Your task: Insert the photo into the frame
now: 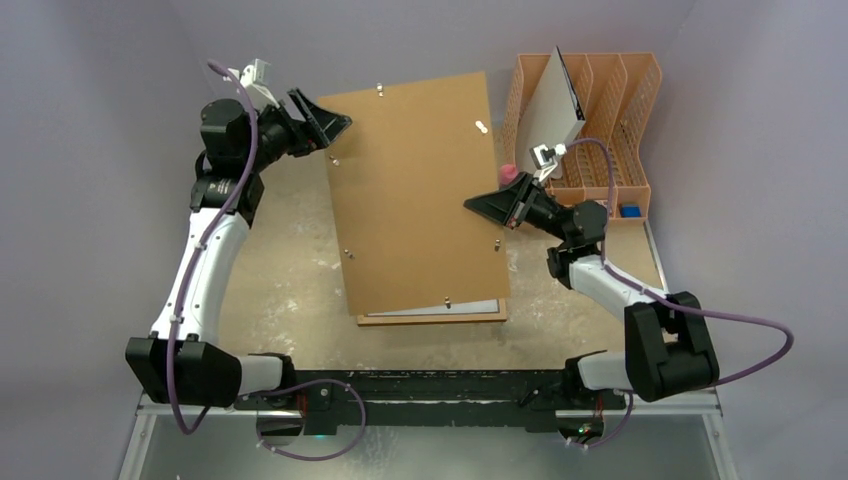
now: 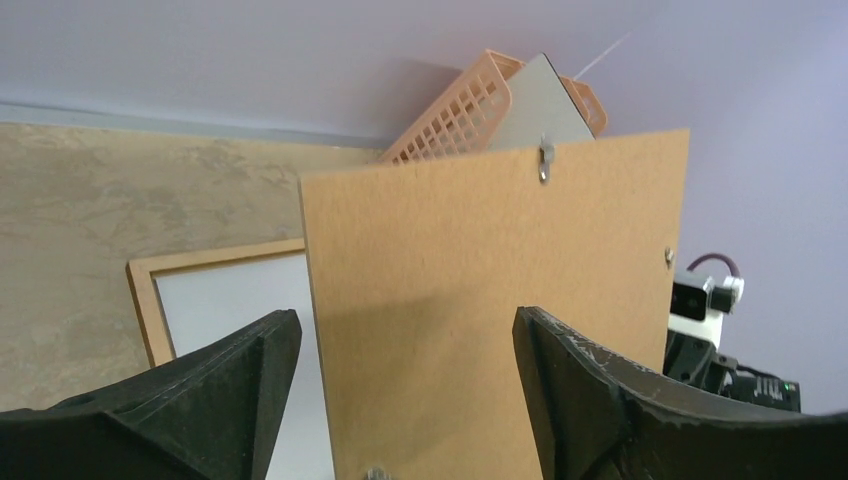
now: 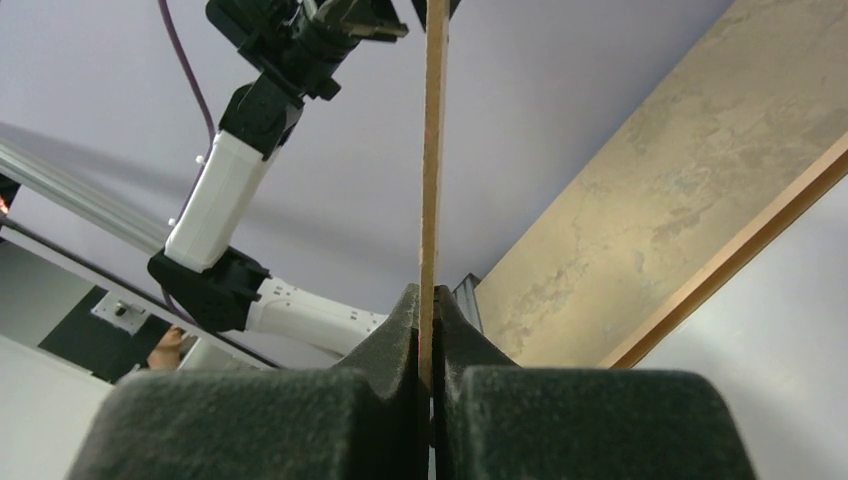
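Observation:
My right gripper (image 1: 480,205) is shut on the right edge of the plain brown backing board (image 1: 420,200) and holds it tilted above the table; the right wrist view shows the board edge-on (image 3: 434,150) between my gripper's (image 3: 430,300) pads. My left gripper (image 1: 328,120) is open at the board's far left edge, with its jaws both on one side of the board (image 2: 480,280) and not touching it. The light wooden frame (image 1: 430,319) lies flat under the board, with a whitish surface inside it (image 2: 230,310). The plant picture shows in no view.
An orange file organizer (image 1: 610,130) stands at the back right with a pale sheet (image 1: 550,110) leaning in it, its printed side unseen. A small pink thing (image 1: 508,172) lies beside the organizer and a blue thing (image 1: 630,211) in its front compartment. The tabletop (image 1: 290,270) is mottled tan.

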